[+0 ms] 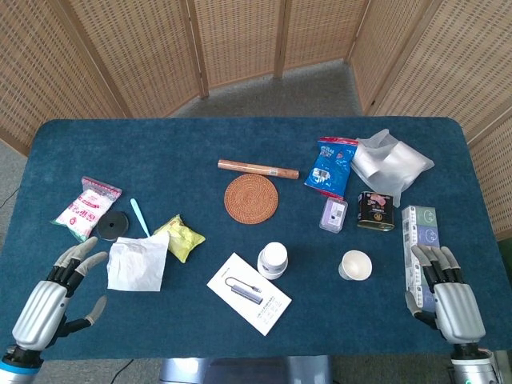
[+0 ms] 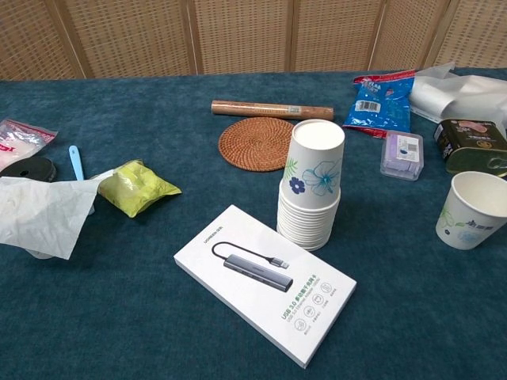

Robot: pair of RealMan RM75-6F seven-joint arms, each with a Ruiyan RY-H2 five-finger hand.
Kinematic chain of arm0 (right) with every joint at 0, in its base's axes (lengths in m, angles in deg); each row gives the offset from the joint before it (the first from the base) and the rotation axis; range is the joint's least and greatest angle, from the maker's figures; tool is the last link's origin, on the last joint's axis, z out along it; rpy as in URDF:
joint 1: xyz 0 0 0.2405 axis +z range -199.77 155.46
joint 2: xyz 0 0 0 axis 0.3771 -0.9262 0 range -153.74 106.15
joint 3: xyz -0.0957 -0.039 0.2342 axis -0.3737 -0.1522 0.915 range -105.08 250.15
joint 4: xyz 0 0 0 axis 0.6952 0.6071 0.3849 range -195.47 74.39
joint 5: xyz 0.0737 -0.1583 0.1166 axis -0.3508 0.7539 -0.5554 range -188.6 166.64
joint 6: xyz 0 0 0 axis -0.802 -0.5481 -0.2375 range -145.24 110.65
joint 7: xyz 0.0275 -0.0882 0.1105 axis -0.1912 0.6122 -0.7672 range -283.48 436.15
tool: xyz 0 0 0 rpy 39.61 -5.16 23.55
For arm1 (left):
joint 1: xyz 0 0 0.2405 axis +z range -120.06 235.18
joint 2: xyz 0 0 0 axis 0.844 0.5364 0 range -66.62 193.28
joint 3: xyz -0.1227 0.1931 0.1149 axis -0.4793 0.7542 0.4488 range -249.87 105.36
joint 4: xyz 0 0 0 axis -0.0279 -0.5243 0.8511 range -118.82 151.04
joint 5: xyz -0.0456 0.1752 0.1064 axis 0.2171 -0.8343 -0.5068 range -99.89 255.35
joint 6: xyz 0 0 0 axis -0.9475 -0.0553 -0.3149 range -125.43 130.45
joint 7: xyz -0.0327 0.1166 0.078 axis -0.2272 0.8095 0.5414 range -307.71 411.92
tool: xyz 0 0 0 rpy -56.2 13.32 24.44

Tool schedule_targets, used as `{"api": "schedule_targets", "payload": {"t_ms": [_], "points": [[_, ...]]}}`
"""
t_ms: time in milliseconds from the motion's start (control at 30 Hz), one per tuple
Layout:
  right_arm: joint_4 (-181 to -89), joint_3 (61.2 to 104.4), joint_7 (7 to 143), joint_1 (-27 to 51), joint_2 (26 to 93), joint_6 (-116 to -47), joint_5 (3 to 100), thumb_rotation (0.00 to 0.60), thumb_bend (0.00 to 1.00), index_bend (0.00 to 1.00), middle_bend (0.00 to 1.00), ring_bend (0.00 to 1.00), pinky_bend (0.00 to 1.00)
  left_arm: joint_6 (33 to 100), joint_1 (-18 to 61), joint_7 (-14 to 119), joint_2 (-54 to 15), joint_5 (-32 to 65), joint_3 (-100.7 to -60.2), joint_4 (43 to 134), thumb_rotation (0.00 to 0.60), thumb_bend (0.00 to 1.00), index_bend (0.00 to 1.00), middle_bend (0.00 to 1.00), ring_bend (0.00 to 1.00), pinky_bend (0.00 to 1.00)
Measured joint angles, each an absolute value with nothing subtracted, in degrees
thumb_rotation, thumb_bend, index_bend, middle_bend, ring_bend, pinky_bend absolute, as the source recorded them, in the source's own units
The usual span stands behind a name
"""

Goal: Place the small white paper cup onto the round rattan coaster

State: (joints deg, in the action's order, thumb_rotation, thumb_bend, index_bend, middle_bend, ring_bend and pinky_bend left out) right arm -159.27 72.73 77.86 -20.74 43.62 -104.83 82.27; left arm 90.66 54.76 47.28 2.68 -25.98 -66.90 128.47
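Both hands empty, fingers spread: right hand near-right edge, left hand near-left. Cup stands alone, right of the stack. I reach right, grip mid-wall lightly, lift clear, set on coaster.

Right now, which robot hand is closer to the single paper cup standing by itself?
The right hand. It sits to the right of the single paper cup, slightly nearer the table's front edge. The left hand is far across the table at the front left corner.
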Motion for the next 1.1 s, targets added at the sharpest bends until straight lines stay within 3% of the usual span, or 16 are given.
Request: {"api": "schedule_targets", "payload": {"t_ms": [233, 567, 1100], "points": [[-161.74, 73.40, 80.81, -18.09, 44.32, -100.15, 81.04, 0.600, 0.40, 0.00, 0.00, 0.00, 0.00, 89.98, 53.50, 46.78, 3.74, -26.68, -67.40, 130.18, 0.600, 0.46, 0.14, 0.04, 0.00, 0.00], [-163.58, 74.68, 86.45, -14.09, 48.64, -92.58, 74.79, 0.600, 0.28, 0.00, 0.00, 0.00, 0.00, 88.72, 52.65, 46.25, 3.20, -25.66, -67.58, 129.73, 0.600, 0.46, 0.14, 0.04, 0.00, 0.00], [-160.21, 76.05, 88.84, -9.68, 54.01, -86.79, 69.32, 0.600, 0.28, 0.00, 0.00, 0.00, 0.00, 88.08, 52.48, 45.07, 2.87, -23.80, -67.07, 128.16, 0.600, 0.46, 0.14, 0.04, 0.00, 0.00]]}}
